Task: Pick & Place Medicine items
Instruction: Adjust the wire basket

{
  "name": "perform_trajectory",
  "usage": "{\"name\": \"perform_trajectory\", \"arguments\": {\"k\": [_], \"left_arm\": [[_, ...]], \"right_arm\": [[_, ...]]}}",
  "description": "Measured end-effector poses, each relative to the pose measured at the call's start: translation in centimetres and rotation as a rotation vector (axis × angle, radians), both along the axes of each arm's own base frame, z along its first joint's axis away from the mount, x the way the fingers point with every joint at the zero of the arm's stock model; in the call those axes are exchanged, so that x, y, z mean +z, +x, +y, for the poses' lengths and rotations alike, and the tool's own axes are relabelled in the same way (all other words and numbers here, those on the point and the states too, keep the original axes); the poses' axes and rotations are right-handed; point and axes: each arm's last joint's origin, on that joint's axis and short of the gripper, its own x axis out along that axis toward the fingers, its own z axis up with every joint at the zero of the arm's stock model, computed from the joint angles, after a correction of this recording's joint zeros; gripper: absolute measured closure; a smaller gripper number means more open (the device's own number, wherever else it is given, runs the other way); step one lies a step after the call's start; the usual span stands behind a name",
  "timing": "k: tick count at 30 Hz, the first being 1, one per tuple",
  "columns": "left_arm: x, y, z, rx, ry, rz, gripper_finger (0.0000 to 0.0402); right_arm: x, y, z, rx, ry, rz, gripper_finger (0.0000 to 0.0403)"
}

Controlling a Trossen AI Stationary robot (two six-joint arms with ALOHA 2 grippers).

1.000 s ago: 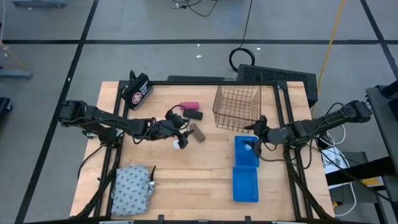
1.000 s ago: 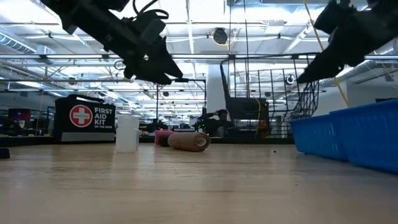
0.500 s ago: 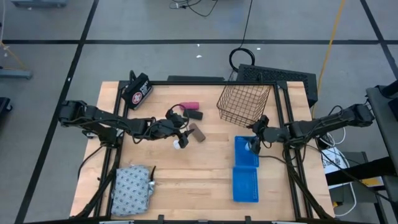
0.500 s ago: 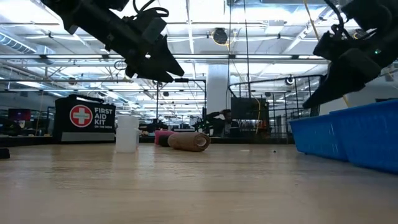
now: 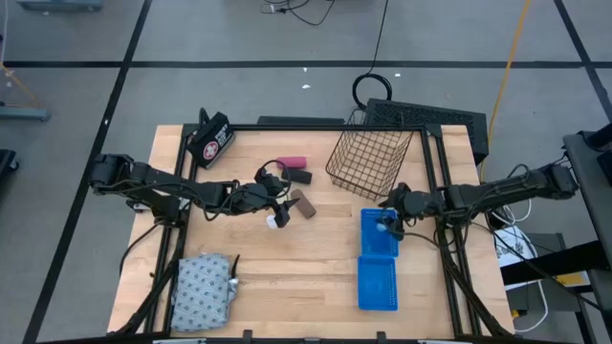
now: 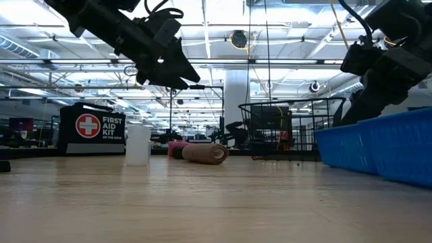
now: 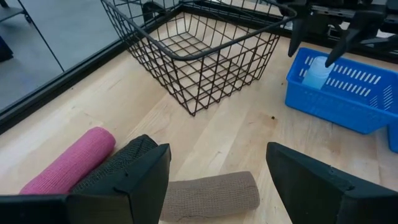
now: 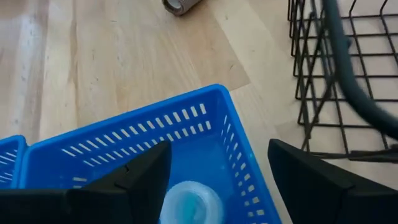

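Observation:
My left gripper (image 5: 283,204) hangs open above the table's middle. In the left wrist view its fingers frame the brown piece (image 7: 211,193); the pink piece (image 7: 68,160) and the black piece (image 7: 118,163) lie beside it. A white bottle (image 5: 277,222) stands on the wood just near of the gripper. My right gripper (image 8: 217,174) is open over the far blue tray (image 5: 379,239), with one finger on either side of a white bottle (image 8: 189,202) that stands in the tray, and it does not touch the bottle. The grey-white pouch (image 5: 203,291) lies at the near left corner.
A wire basket (image 5: 368,161) sits askew at the far right, close to the right arm. A second blue tray (image 5: 378,284) lies nearer. The black first aid case (image 5: 212,139) rests at the far left corner. Bare wood lies between the pouch and the trays.
My right gripper has come down and toward the near edge, over the far blue tray. The wire basket has turned and shifted, and in the low view it has sunk from a tilt to lie flat on the table.

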Motion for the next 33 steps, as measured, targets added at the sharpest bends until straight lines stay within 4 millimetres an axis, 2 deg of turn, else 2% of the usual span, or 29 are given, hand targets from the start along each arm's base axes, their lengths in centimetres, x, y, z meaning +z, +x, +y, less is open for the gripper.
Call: {"name": "perform_trajectory", "arguments": {"k": [11, 15, 20, 24, 29, 33], "left_arm": [[0.0, 0.0, 0.0, -0.012, -0.001, 0.003, 0.0133], [0.0, 0.0, -0.1, -0.02, -0.003, 0.005, 0.0133], [-0.1, 0.0, -0.1, -0.035, -0.004, 0.01, 0.0133], [-0.1, 0.0, -0.1, -0.035, -0.004, 0.01, 0.0133], [-0.1, 0.0, -0.1, -0.035, -0.004, 0.01, 0.0133], [-0.1, 0.0, -0.1, -0.035, -0.002, 0.01, 0.0133]], "right_arm": [[1.1, -1.4, -0.5, -0.001, -0.011, -0.069, 0.016], [1.6, -1.8, 0.0, 0.141, -0.01, -0.109, 0.0174], [2.6, -2.1, 0.3, 0.194, -0.032, -0.209, 0.0198], [3.6, -1.7, 0.4, 0.158, -0.075, -0.323, 0.0212], [4.5, -1.3, -0.1, 0.036, -0.252, -0.221, 0.0219], [4.8, -0.3, 0.0, 0.053, -0.302, -0.112, 0.022]]}}
